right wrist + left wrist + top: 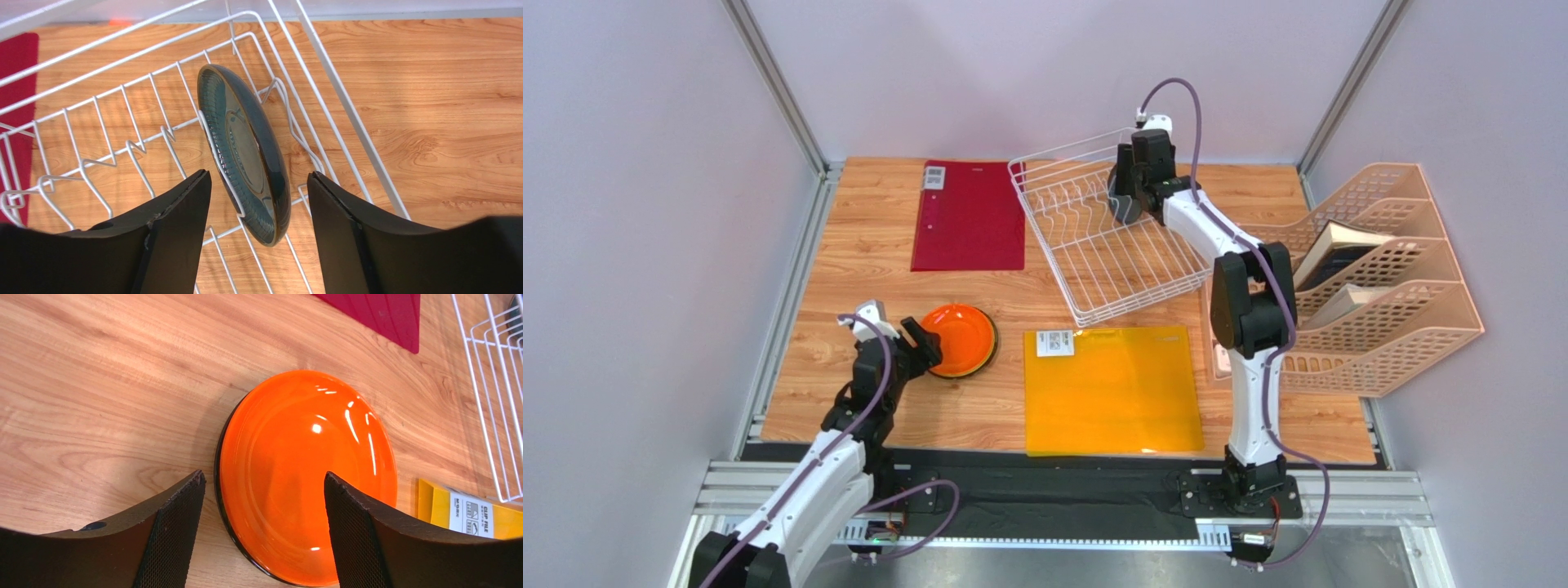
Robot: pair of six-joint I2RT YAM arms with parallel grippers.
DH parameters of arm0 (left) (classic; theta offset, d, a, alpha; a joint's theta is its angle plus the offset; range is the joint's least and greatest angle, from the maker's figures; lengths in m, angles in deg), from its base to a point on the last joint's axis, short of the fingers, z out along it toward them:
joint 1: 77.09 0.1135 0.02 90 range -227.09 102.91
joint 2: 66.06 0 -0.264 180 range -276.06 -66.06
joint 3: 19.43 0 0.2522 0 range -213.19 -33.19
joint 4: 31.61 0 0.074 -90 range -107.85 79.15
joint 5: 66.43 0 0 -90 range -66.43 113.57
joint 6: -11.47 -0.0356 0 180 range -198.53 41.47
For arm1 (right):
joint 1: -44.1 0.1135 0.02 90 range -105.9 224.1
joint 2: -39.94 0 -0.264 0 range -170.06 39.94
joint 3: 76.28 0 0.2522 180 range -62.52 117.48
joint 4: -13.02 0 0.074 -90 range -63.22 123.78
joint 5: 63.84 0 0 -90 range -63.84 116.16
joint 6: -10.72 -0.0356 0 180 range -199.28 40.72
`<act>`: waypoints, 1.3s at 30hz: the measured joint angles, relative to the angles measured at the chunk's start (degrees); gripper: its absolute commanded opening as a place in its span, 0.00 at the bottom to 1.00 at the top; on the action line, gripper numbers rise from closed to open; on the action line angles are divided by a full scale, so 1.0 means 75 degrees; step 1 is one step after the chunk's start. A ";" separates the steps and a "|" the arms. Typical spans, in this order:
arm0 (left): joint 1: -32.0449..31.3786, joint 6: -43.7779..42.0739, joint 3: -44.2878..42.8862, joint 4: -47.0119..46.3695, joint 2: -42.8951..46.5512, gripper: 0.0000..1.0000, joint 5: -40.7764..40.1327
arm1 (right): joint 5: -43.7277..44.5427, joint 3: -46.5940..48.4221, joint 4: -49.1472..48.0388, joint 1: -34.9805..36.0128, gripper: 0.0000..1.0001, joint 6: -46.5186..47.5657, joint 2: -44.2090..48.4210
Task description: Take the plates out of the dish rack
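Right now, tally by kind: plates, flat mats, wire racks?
Plates: 3 (orange plate, dark plate under it, teal plate standing in the dish rack)
Mats: 2 (red mat, orange mat)
Dish rack: 1
Total: 6

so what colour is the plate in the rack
The plate is dark teal, clearest in the right wrist view.

- Setting: laboratory robot test cell.
- Plain grey wall panels (646,245) in aluminium framing (775,80) enclose a wood-grain table (867,233).
- Left arm (830,453), right arm (1247,319) bolted to metal rail (1369,496).
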 measured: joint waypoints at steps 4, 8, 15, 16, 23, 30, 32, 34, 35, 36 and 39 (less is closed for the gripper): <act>0.0000 -0.0070 -0.0146 0.0134 0.0265 0.77 -0.0041 | -0.0099 0.0152 0.0047 -0.0023 0.40 0.0082 -0.0315; 0.0000 -0.0114 -0.0175 0.0166 0.0551 0.77 -0.0052 | -0.0239 0.0233 0.0149 -0.0085 0.12 0.0184 -0.0396; 0.0000 -0.0125 -0.0175 0.0178 0.0670 0.77 -0.0067 | -0.0629 0.0367 0.0289 -0.0207 0.15 0.0469 -0.0478; 0.0000 -0.0128 -0.0175 0.0178 0.0670 0.77 -0.0067 | -0.0676 0.0405 0.0312 -0.0207 0.14 0.0487 -0.0495; 0.0000 -0.0125 -0.0175 0.0172 0.0670 0.77 -0.0067 | -0.0979 0.0647 0.0376 -0.0213 0.19 0.0542 -0.0670; 0.0000 -0.0125 -0.0175 0.0146 0.0574 0.77 -0.0067 | -0.0938 0.0659 0.0344 -0.0210 0.00 0.0583 -0.0694; 0.0000 -0.0125 -0.0175 0.0131 0.0516 0.77 -0.0058 | -0.0874 0.0624 0.0294 -0.0192 0.00 0.0580 -0.0682; 0.0000 -0.0125 -0.0175 0.0090 0.0458 0.77 -0.0047 | -0.0723 0.0385 0.0052 -0.0143 0.00 0.0583 -0.0589; 0.0000 -0.0125 -0.0175 0.0079 0.0417 0.77 -0.0044 | -0.0615 0.0184 -0.0140 -0.0099 0.00 0.0595 -0.0493; 0.0000 -0.0125 -0.0175 0.0061 0.0385 0.77 -0.0044 | -0.0452 -0.0105 -0.0358 -0.0038 0.00 0.0597 -0.0361; 0.0000 -0.0128 -0.0175 -0.0041 0.0251 0.77 -0.0044 | 0.0055 -0.0761 -0.0615 0.0169 0.00 0.0650 0.0061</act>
